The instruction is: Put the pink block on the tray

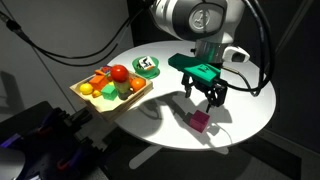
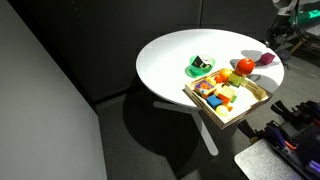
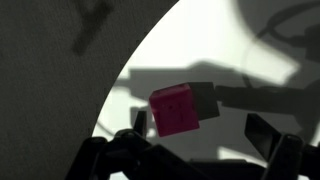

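Note:
The pink block (image 1: 201, 122) lies on the white round table (image 1: 245, 115), apart from the wooden tray (image 1: 79, 92). The tray holds toy fruit and vegetables, among them a red tomato (image 1: 119, 72). My gripper (image 1: 205, 97) hangs open just above the block and holds nothing. In the wrist view the block (image 3: 176, 110) lies on the table below the open gripper (image 3: 200, 135), nearer the left finger. The block (image 2: 267, 60) and the tray (image 2: 190, 92) also show in an exterior view, where the gripper is mostly cut off at the top right.
A green and white object (image 1: 147, 66) sits on the table behind the tray; it also shows in an exterior view (image 2: 201, 66). The table's edge runs close to the block on the near side. Cables and dark equipment (image 1: 40, 130) stand beside the table.

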{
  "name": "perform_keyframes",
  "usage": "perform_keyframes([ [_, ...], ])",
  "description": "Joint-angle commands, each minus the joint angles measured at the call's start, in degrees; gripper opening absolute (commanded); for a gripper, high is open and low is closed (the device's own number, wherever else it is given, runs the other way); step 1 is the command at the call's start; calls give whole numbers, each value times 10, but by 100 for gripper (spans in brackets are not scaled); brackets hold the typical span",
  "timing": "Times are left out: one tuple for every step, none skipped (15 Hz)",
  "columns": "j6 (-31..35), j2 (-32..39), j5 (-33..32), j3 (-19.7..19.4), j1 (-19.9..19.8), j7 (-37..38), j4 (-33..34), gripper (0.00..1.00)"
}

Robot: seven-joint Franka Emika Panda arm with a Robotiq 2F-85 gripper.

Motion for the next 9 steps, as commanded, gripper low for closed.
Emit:
perform_keyframes([
  [1, 31, -1, 12, -14, 7, 32, 100],
  [3, 37, -2, 12, -14, 8, 36, 100],
  [6, 45, -2, 12, -15, 8, 42, 100],
  [11, 52, -3, 12, -15, 10, 46, 100],
  [16, 59, -3, 12, -16, 9, 51, 100],
  [20, 66, -4, 12, -16, 11, 57, 100],
  [24, 71, -4, 12, -17, 10, 61, 100],
  [26, 78, -3, 13, -20, 8, 66, 100],
  [30, 83, -3, 13, -21, 6, 70, 100],
])
